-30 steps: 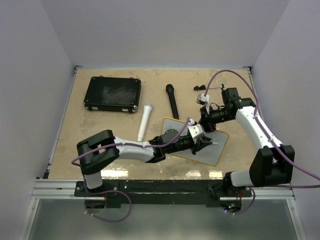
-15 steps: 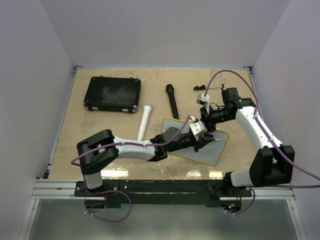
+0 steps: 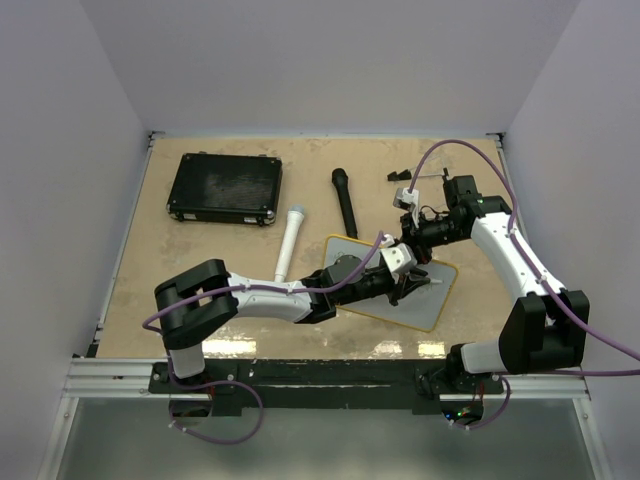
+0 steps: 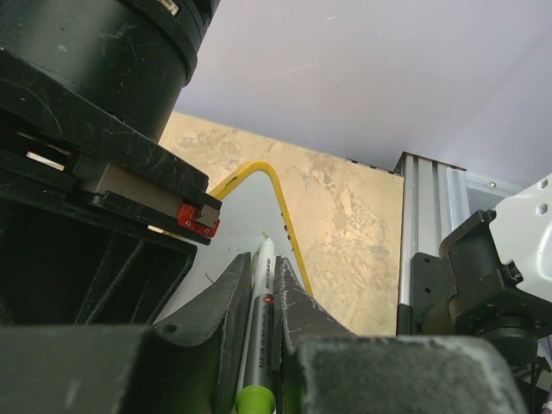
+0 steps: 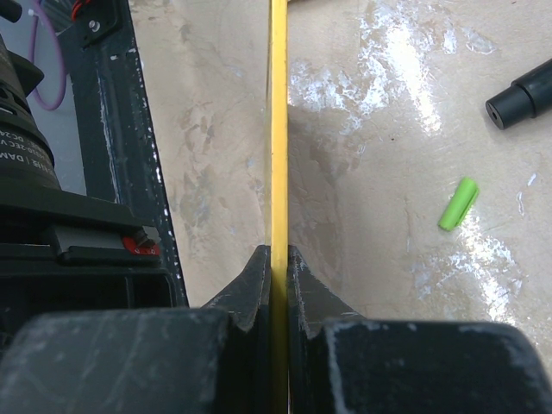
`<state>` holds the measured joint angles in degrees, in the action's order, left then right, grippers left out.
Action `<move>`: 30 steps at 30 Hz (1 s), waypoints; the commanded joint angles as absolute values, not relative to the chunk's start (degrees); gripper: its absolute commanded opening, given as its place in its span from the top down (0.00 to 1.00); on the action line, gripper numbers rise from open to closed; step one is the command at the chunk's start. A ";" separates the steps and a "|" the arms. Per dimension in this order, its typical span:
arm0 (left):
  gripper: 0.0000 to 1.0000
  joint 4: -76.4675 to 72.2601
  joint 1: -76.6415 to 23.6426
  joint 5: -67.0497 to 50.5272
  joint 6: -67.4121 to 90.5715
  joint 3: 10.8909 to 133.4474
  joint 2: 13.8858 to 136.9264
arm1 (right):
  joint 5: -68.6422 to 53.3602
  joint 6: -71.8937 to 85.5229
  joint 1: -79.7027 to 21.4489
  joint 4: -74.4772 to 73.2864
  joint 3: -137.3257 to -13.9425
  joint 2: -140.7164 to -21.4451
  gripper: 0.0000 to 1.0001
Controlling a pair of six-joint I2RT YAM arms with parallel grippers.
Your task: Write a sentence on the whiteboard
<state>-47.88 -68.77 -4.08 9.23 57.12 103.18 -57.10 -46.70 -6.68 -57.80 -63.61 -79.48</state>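
Table (image 5: pixel 388 95): mottled tan, worn, rough-looking; glossy where light strikes, with bright glare patches.
Whiteboard (image 3: pixel 428 306): face smooth, white, slight sheen. Rim yellow, smooth, looks like plastic.
Marker (image 4: pixel 259 315): smooth plastic barrel, pale with printed text; green end glossy.
Cap (image 5: pixel 457 204): green plastic, smooth, semi-matt.
Left tool (image 4: pixel 261 266) and right tool (image 5: pixel 278 255): matt black plastic, finely scratched and scuffed, dusty at the edges.
Case (image 3: pixel 224 188): black, ribbed lid, matt; material cannot be told.
Rail (image 4: pixel 427 233) at near edge of table: grooved bare metal, dull satin finish.
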 commanded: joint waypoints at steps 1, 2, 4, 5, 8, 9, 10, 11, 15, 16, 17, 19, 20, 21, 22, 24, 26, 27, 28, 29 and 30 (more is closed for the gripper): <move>1.00 -47.38 -68.64 -3.16 7.65 58.27 103.80 | -59.41 -49.48 -6.42 -56.42 -63.46 -78.75 1.00; 1.00 -46.94 -68.64 -3.16 7.56 58.27 103.89 | -59.41 -49.48 -6.42 -56.34 -63.46 -78.84 1.00; 1.00 -46.58 -68.73 -3.34 7.47 58.18 103.89 | -59.41 -49.48 -6.50 -56.42 -63.46 -78.84 1.00; 1.00 -46.23 -68.64 -3.43 7.47 58.01 103.97 | -59.41 -49.40 -6.50 -56.34 -63.46 -78.84 1.00; 1.00 -45.79 -68.73 -3.87 7.38 57.57 103.97 | -59.41 -49.39 -6.42 -56.43 -63.54 -78.93 1.00; 1.00 -45.62 -68.73 -4.13 7.38 57.48 103.97 | -59.50 -49.57 -6.42 -56.51 -63.63 -79.01 1.00; 1.00 -45.53 -68.73 -4.39 7.47 57.39 103.97 | -59.50 -49.66 -6.42 -56.60 -63.63 -79.01 1.00; 1.00 -45.35 -68.73 -4.39 7.38 57.22 103.97 | -59.50 -49.66 -6.33 -56.69 -63.63 -79.01 1.00; 1.00 -44.91 -68.91 -4.75 7.56 56.95 103.97 | -59.50 -49.57 -6.42 -56.60 -63.72 -79.01 1.00; 1.00 -44.91 -68.82 -5.09 7.65 56.69 103.97 | -59.50 -49.57 -6.50 -56.60 -63.72 -78.93 1.00; 1.00 -44.91 -68.82 -5.18 7.56 56.52 103.97 | -59.50 -49.57 -6.42 -56.69 -63.72 -78.93 1.00; 1.00 -44.91 -68.82 -5.10 7.56 56.08 103.89 | -59.41 -49.57 -6.42 -56.69 -63.72 -78.93 1.00; 1.00 -44.91 -68.82 -5.18 7.73 56.07 103.97 | -59.50 -49.57 -6.50 -56.69 -63.72 -78.93 1.00; 1.00 -44.91 -68.82 -5.19 7.73 56.07 103.97 | -59.41 -49.57 -6.42 -56.60 -63.63 -78.75 1.00; 1.00 -44.91 -68.91 -5.10 7.73 56.07 104.06 | -59.41 -49.57 -6.42 -56.60 -63.63 -78.75 1.00; 1.00 -44.82 -68.91 -5.19 7.82 56.16 104.15 | -59.50 -49.57 -6.42 -56.69 -63.81 -78.93 1.00; 1.00 -44.83 -68.91 -5.10 7.82 56.08 104.15 | -59.50 -49.75 -6.42 -56.86 -63.90 -79.10 1.00; 1.00 -44.91 -68.91 -5.10 7.82 56.25 104.15 | -59.50 -49.75 -6.42 -56.78 -63.90 -79.10 1.00; 1.00 -44.83 -68.91 -5.01 7.82 56.16 104.15 | -59.50 -49.75 -6.50 -56.86 -63.90 -79.10 1.00; 1.00 -44.82 -68.99 -5.01 7.82 56.34 104.06 | -59.50 -49.75 -6.50 -56.87 -63.98 -79.28 1.00; 1.00 -44.91 -68.91 -4.92 7.74 56.34 104.06 | -59.50 -49.92 -6.42 -56.87 -64.07 -79.28 1.00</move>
<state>-44.47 -69.04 -5.80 9.19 56.36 103.50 -57.14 -46.74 -6.68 -57.82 -63.61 -79.48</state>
